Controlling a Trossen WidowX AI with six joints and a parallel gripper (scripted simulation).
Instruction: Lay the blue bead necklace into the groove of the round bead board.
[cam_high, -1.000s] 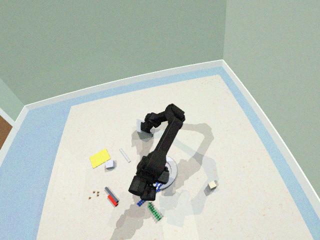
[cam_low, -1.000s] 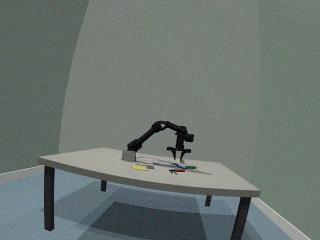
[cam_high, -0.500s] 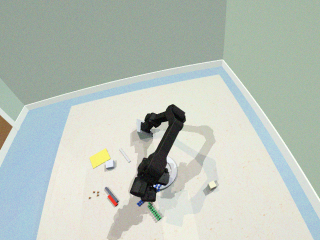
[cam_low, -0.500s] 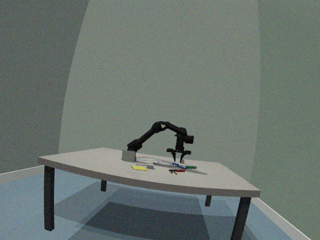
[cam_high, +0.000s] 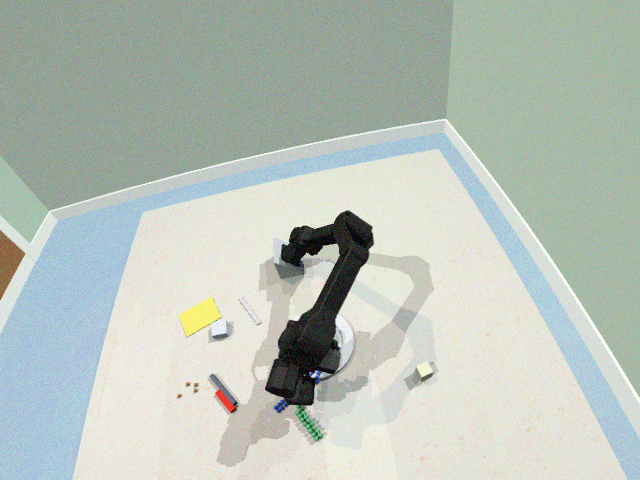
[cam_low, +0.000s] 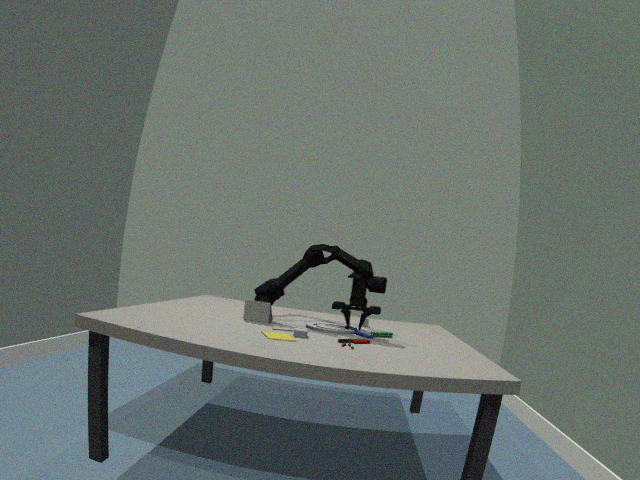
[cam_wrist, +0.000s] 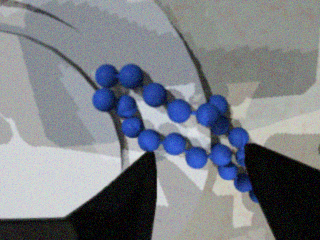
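The blue bead necklace (cam_high: 280, 405) (cam_low: 363, 334) (cam_wrist: 175, 144) lies as a narrow doubled loop. Its one end rests on the round bead board (cam_high: 347, 343) (cam_low: 318, 327) (cam_wrist: 150, 55), across the ring groove, and the rest runs over the rim onto the table. My gripper (cam_low: 353, 328) (cam_wrist: 199, 156) is partly open, pointing down low over the necklace near the board's rim. In the wrist view the beads pass just beyond and between the fingertips, and the right fingertip hides some of them. In the top view the arm hides the fingers and much of the board.
A green bead string (cam_high: 309, 423) (cam_low: 381, 334) lies beside the necklace. A red and dark grey pair of bars (cam_high: 225, 400) (cam_low: 360, 341), small brown beads (cam_high: 195, 384), a yellow sheet (cam_high: 200, 316) (cam_low: 278, 336), a grey block (cam_high: 219, 329) (cam_low: 300, 334), a white strip (cam_high: 249, 311) and a cream cube (cam_high: 424, 370) lie around.
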